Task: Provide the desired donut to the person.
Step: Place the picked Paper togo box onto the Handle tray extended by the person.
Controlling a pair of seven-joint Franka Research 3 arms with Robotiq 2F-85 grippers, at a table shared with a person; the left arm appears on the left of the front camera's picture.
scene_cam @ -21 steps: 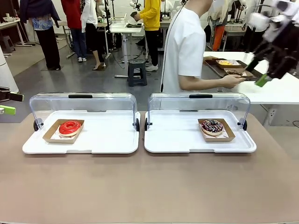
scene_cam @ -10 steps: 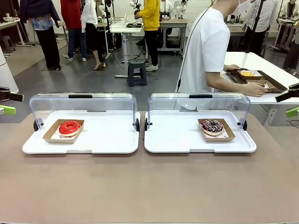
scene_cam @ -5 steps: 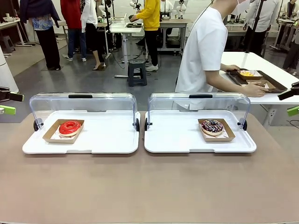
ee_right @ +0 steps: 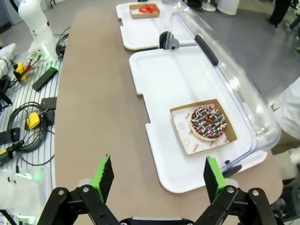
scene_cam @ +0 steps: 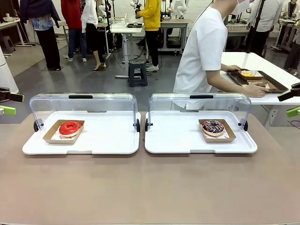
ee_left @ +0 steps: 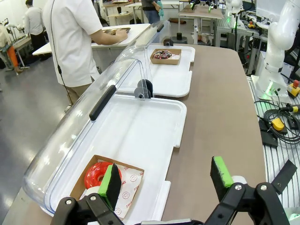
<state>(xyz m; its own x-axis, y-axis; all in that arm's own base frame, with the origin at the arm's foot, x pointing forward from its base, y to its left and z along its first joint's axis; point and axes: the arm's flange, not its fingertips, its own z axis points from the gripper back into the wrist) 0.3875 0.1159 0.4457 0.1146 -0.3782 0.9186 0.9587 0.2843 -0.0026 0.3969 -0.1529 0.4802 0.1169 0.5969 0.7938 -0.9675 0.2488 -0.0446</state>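
Front view is showing two donuts lying on the brown table, each in its own shallow cardboard tray: a red-glazed ring donut and a chocolate donut with coloured sprinkles. Which of the two is wanted cannot be told. Taking the chocolate donut as the landmark, it is sitting at the right end of a white plastic serving tray whose clear domed lid with a black handle is standing swung back behind it. The red donut is lying well to its left, in a matching white tray under a second raised clear lid.

Beyond the chocolate donut, the person in the white short-sleeved shirt is standing turned sideways, one hand resting at a dark tray on a white side table (off to the donut's far right).

The left gripper is hovering above the red donut's end of the table, jaws spread wide and holding nothing. The right gripper is hanging just off the chocolate donut's tray edge, likewise gaping wide and holding nothing.
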